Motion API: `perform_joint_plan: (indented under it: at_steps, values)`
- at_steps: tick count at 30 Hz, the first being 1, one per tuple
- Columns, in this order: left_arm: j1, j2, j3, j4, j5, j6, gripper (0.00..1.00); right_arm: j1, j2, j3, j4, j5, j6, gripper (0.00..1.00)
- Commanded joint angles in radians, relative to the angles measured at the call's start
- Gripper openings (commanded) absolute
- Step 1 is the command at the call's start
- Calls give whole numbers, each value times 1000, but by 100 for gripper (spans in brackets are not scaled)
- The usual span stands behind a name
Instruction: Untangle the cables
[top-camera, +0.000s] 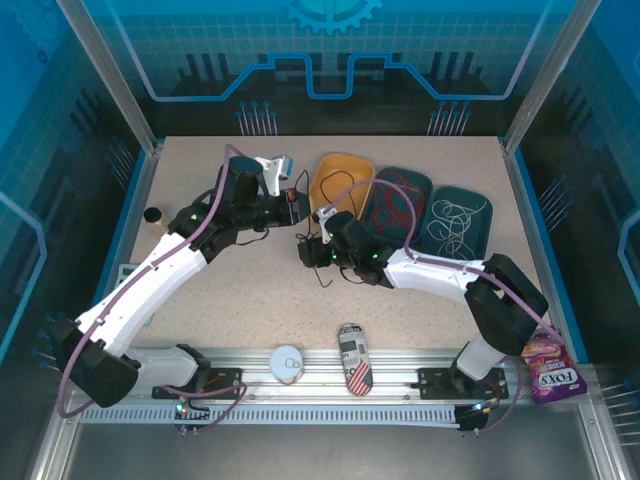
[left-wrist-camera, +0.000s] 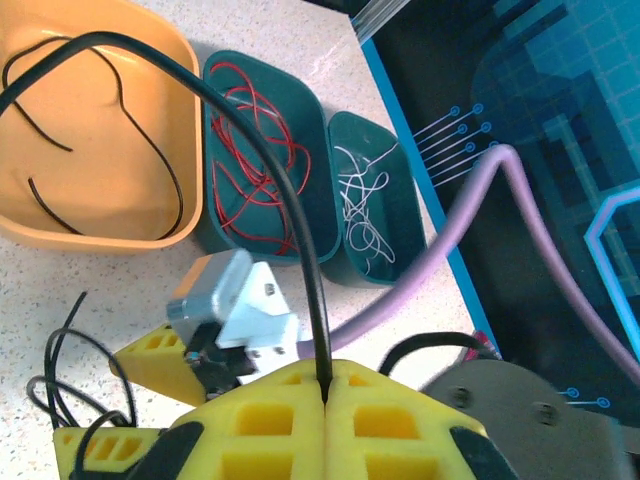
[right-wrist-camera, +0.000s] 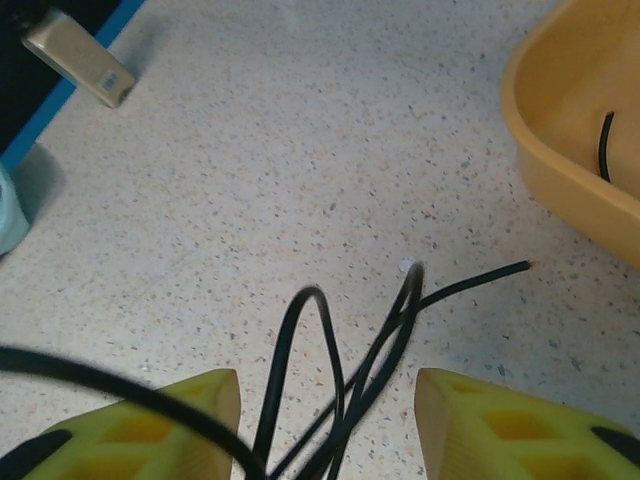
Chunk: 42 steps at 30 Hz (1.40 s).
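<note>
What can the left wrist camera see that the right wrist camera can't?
Left wrist camera: red cables and white cables in teal trays, and the left gripper, jaws shut on a black cable. Right wrist camera: black loops in the air between the right gripper's parted jaws. Both: the orange tray and speckled table.

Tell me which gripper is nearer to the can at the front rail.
Right. The right gripper is beyond the can, slightly left; the left gripper is farther back, beside the orange tray.
</note>
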Motion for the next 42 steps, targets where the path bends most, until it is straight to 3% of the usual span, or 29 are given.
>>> perform_joint_plan:
  at_steps: [1,7,11,25,33,35,42]
  values:
    - [4,-52,9,13,9,-12,0,8,29,10,21,23,23,46]
    - [33,-101,26,-22,-35,11,0,-14,45,-51,27,6,75,39]
    - [85,-145,16,-27,-51,6,0,-33,46,-90,27,-9,107,27]
    - [226,-225,16,-72,-66,27,0,-46,65,-91,-125,23,131,33]
    - [243,-203,46,-67,-25,37,0,-45,32,-91,-169,37,135,35]
    - [243,-187,46,-65,-13,41,0,-43,5,-116,-170,44,129,37]
    - [239,-60,127,-23,40,80,0,-38,-132,-131,-211,73,99,66]
